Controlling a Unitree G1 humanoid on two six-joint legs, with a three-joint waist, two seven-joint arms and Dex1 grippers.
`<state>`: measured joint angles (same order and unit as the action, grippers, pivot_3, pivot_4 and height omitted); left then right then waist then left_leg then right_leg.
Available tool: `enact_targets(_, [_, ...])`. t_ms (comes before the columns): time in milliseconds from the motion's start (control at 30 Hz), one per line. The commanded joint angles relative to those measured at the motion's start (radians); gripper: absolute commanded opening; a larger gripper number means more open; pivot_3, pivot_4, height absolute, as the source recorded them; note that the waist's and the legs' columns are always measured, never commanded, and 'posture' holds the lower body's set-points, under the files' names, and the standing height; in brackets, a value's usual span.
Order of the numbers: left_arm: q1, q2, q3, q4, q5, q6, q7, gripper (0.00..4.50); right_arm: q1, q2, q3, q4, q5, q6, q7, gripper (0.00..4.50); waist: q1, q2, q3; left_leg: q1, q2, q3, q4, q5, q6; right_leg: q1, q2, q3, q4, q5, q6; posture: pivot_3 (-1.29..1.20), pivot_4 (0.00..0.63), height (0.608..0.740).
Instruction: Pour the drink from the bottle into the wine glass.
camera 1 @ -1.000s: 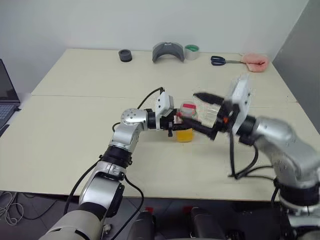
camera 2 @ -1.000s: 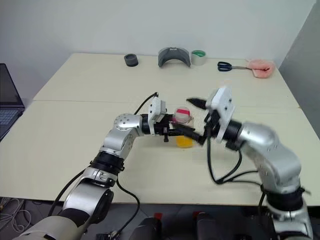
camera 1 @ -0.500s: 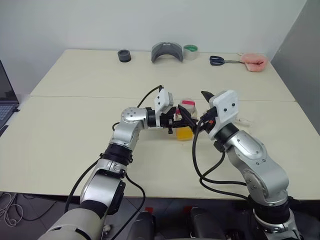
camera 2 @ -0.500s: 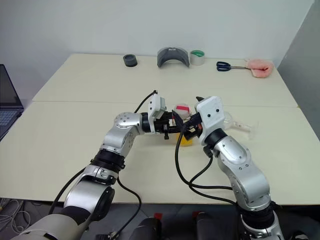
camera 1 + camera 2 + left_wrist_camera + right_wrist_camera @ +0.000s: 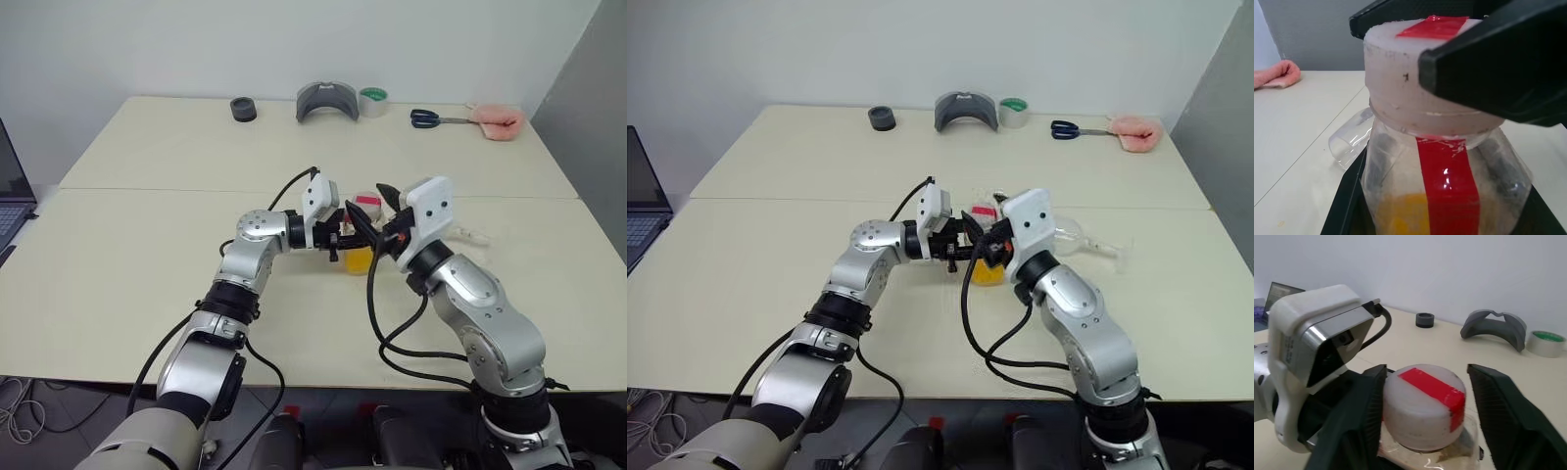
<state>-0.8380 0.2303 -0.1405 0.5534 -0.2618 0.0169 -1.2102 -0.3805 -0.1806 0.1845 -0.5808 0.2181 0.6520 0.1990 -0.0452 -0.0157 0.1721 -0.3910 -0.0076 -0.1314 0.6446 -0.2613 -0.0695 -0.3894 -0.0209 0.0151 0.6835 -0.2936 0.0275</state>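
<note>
I hold the small clear plastic bottle with the red stripe point(image 5: 1447, 186) in my left gripper point(image 5: 343, 238), whose black fingers are pinched tight on the body, so it stands just above the pale tabletop point(image 5: 147, 245) in front of me. The orange-yellow drink point(image 5: 359, 261) sits low in the bottle, so I think it is light and will not slosh much. The plastic looks thin and smooth, so it could bend or slip if I squeeze too hard. My right gripper point(image 5: 1422, 396) is half open, with one finger on each side of the fat whitish cap with red tape point(image 5: 1424, 406); it looks close to touching, but I cannot tell if it grips yet. The cap looks stiff and round, so its sides seem the best place to pinch and twist. The clear wine glass point(image 5: 1073, 237) lies on its side on the tabletop just behind my right arm. It is thin glass and could roll or break, so I would take it gently by the stem and stand it up before I pour.
</note>
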Motion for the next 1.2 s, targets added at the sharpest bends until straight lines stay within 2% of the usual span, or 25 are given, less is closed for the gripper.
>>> enact_targets(33, [-0.019,0.005,0.016,-0.032,-0.009,-0.016,-0.007,1.76,-0.022,-0.004,-0.03,-0.02,0.0,-0.036,0.013,1.85,0.0,0.0,0.0,0.0,0.0,0.0,0.0,0.0,0.0,0.0,0.0,0.0,0.0,0.0,0.0,0.0,0.15,0.74])
enact_targets(100, [-0.018,0.006,0.016,-0.035,-0.009,-0.015,-0.006,1.76,-0.02,-0.009,-0.032,-0.019,0.011,-0.042,0.034,1.85,0.0,0.0,0.0,0.0,0.0,0.0,0.0,0.0,0.0,0.0,0.0,0.0,0.0,0.0,0.0,0.0,0.15,0.74])
enact_targets(133, [-0.016,0.007,0.015,-0.039,-0.011,-0.012,-0.007,1.76,-0.02,-0.028,-0.036,-0.014,0.055,-0.054,0.101,1.85,0.0,0.0,0.0,0.0,0.0,0.0,0.0,0.0,0.0,0.0,0.0,0.0,0.0,0.0,0.0,0.0,0.15,0.74])
enact_targets(200, [-0.016,0.009,0.014,-0.046,-0.014,-0.003,-0.015,1.76,-0.04,-0.113,-0.065,0.032,0.171,-0.07,0.313,1.85,0.0,0.0,0.0,0.0,0.0,0.0,0.0,0.0,0.0,0.0,0.0,0.0,0.0,0.0,0.0,0.0,0.15,0.74])
enact_targets(333, [-0.026,0.012,0.011,-0.048,-0.02,0.009,-0.04,1.75,-0.188,-0.29,-0.082,0.298,0.218,-0.133,0.63,1.85,-0.004,0.0,0.0,0.001,0.0,0.001,0.0,0.0,0.0,0.001,0.0,0.0,-0.001,0.0,0.0,0.0,0.15,0.74])
enact_targets(433, [-0.037,0.008,0.013,-0.044,-0.018,0.002,-0.038,1.75,-0.332,-0.338,-0.088,0.533,0.198,-0.186,0.736,1.85,-0.015,0.0,0.0,0.002,0.001,0.001,-0.001,0.0,0.001,0.001,0.001,0.0,0.0,0.001,0.0,0.0,0.15,0.74])
enact_targets(500, [-0.039,0.006,0.013,-0.047,-0.018,0.002,-0.03,1.75,-0.364,-0.351,-0.092,0.575,0.2,-0.203,0.77,1.85,-0.015,0.0,0.0,0.003,0.001,0.001,-0.001,0.0,0.001,0.001,0.001,0.0,0.0,0.001,0.0,0.0,0.15,0.74])
enact_targets(533, [-0.038,0.007,0.013,-0.052,-0.018,0.004,-0.028,1.75,-0.367,-0.352,-0.099,0.575,0.205,-0.206,0.771,1.85,-0.013,0.0,0.0,0.003,0.001,0.001,-0.001,0.0,0.001,0.001,0.001,0.0,0.0,0.001,0.0,0.0,0.15,0.74])
enact_targets(667, [-0.032,0.014,0.018,-0.061,-0.02,0.008,-0.021,1.74,-0.334,-0.341,-0.152,0.506,0.221,-0.203,0.7,3.27,-0.01,0.0,0.0,-0.001,-0.001,0.001,0.001,0.0,0.0,0.0,-0.002,0.0,0.0,0.001,0.0,0.0,0.15,0.74])
enact_targets(767, [-0.028,0.016,0.021,-0.063,-0.019,0.011,-0.013,1.74,-0.264,-0.352,-0.19,0.325,0.266,-0.119,0.624,4.35,-0.003,0.0,0.0,-0.001,-0.001,0.0,0.001,0.0,0.0,0.0,-0.003,0.0,-0.001,0.001,0.0,0.0,0.15,0.74])
enact_targets(933, [-0.029,0.014,0.022,-0.049,-0.016,0.009,-0.009,1.74,-0.119,-0.349,-0.205,0.025,0.289,0.015,0.457,4.36,0.004,0.0,0.0,-0.003,-0.001,-0.001,0.001,0.002,-0.003,-0.001,-0.002,-0.001,-0.001,0.001,0.0,0.0,0.15,0.74])
enact_targets(1000, [-0.034,0.011,0.021,-0.039,-0.013,0.005,-0.01,1.74,-0.073,-0.308,-0.177,-0.055,0.223,0.04,0.33,4.36,0.003,0.0,0.0,-0.002,-0.001,0.0,0.001,0.001,-0.001,-0.001,-0.001,0.0,-0.001,0.001,0.0,0.0,0.15,0.74])
enact_targets(1067, [-0.042,0.006,0.02,-0.027,-0.011,0.001,-0.011,1.74,-0.039,-0.255,-0.126,-0.097,0.137,0.05,0.206,4.36,0.001,0.0,0.0,-0.001,0.0,0.0,0.001,0.0,0.0,0.0,0.0,0.0,0.0,0.001,0.0,0.0,0.15,0.74])
enact_targets(1200, [-0.051,0.0,0.018,-0.014,-0.009,-0.001,-0.02,1.74,-0.03,-0.18,-0.065,-0.1,0.027,0.04,0.078,4.36,-0.002,0.0,0.0,-0.001,0.0,0.001,0.001,0.0,0.0,-0.001,0.0,0.001,0.001,0.001,0.0,0.0,0.15,0.74])
